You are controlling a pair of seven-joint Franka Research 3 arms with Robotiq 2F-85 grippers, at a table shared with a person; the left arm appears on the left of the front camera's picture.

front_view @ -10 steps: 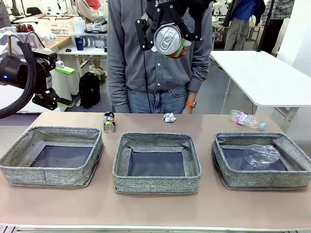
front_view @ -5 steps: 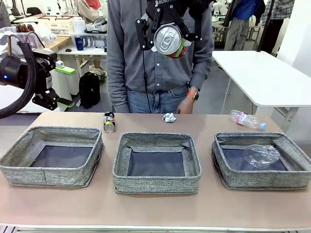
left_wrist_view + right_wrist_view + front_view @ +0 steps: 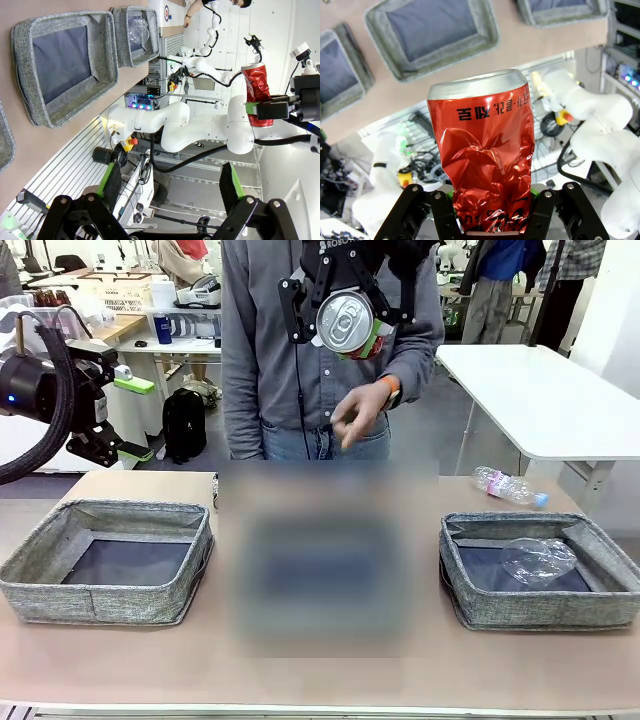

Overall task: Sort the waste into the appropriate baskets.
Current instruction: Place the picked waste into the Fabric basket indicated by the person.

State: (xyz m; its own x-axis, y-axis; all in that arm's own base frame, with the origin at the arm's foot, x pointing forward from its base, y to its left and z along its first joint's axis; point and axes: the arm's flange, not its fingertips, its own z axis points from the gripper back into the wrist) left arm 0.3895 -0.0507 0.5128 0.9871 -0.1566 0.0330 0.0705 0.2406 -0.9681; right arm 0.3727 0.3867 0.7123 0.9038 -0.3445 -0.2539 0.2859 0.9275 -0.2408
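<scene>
High above the table's far middle, my right gripper [image 3: 345,315] is shut on a crumpled red drink can [image 3: 345,322], its silver top facing the camera. In the right wrist view the can [image 3: 485,145] stands between the green pads of the gripper [image 3: 490,195]. My left gripper [image 3: 135,420] hangs open and empty off the table's left side, with nothing between its fingers [image 3: 112,180]. The left basket [image 3: 100,600] holds nothing. The right basket [image 3: 540,612] holds a clear plastic bottle [image 3: 540,560]. The middle basket [image 3: 487,27] lies below the can.
A person stands at the far side with one hand [image 3: 358,415] raised above the table, fingers pinched together. Another clear bottle [image 3: 508,485] lies on the table behind the right basket. The middle of the table is blurred in the front view.
The person's hand has risen from the table's far edge to waist height. Neither arm has moved, and the can is still held.
</scene>
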